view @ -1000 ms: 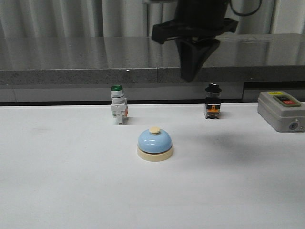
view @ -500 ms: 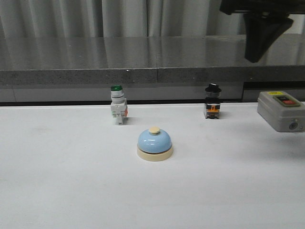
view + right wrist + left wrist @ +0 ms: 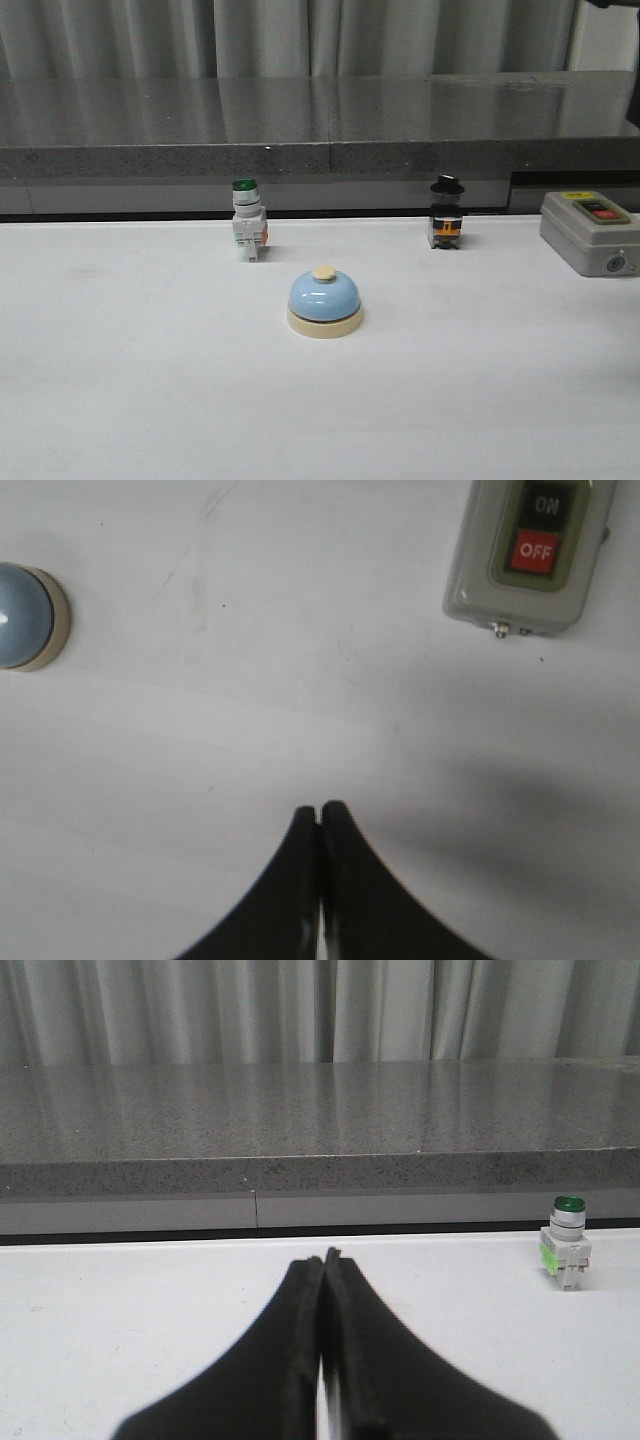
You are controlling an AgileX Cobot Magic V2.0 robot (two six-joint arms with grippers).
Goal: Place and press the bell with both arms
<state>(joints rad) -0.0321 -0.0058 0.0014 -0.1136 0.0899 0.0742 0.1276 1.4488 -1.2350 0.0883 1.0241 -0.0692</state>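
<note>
The light-blue bell (image 3: pixel 325 301) with its cream base and cream button stands upright in the middle of the white table. Its edge also shows in the right wrist view (image 3: pixel 28 617). My right gripper (image 3: pixel 319 810) is shut and empty, high above the table, away from the bell, between it and the grey switch box. My left gripper (image 3: pixel 325 1258) is shut and empty, high over the table, pointing at the back ledge. Neither gripper shows in the front view, apart from a dark sliver at the top right edge.
A green-capped white push-button switch (image 3: pixel 247 219) stands behind the bell to the left; it also shows in the left wrist view (image 3: pixel 567 1243). A black-capped switch (image 3: pixel 446 213) stands at the back right. A grey ON/OFF switch box (image 3: pixel 591 232) sits at the far right (image 3: pixel 527 553). A grey stone ledge (image 3: pixel 300 125) runs along the back.
My right arm has swung from above the table's middle to the right and out of the front view. The bell has not moved.
</note>
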